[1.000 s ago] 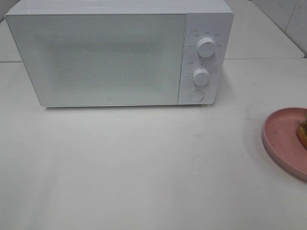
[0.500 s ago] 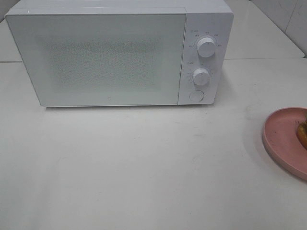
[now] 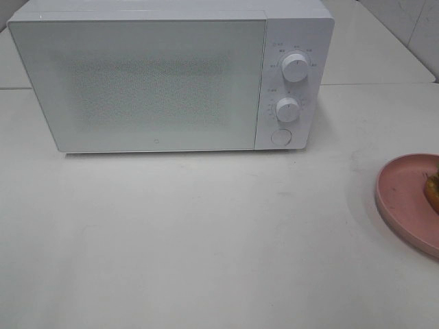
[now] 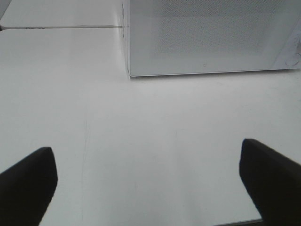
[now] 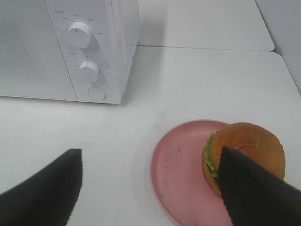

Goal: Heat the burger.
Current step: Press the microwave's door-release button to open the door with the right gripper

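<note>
- The worktop (image 3: 206, 240) is a plain white, matt surface with a few faint scuffs and thin scratches. It takes up most of every view.
- A thin straight seam (image 3: 377, 84) runs across it towards the far edge, where one white slab meets another.
- Pale tiled wall (image 3: 415, 27) shows beyond the worktop's far right corner.
- A white microwave (image 3: 158, 82) stands across the seam at the back of the worktop. Its door is shut and faces the near edge.
- The control panel on the microwave's right side carries an upper dial (image 3: 294, 67), a lower dial (image 3: 287, 110) and a round button (image 3: 281, 137).
- A round pink plate (image 5: 181, 165) lies flat near the worktop's right edge, well apart from the microwave.
- The burger (image 5: 249, 146) sits on the plate's right half, upright, with the bun on top and a lettuce frill at its side.
- The left end effector (image 4: 146, 146) is spread wide over bare worktop in front of the microwave's left corner, with nothing between its dark fingers.
- The right end effector (image 5: 149, 153) is also spread wide, above the plate. One finger (image 5: 254, 188) covers part of the burger in the wrist view, and contact cannot be told.
</note>
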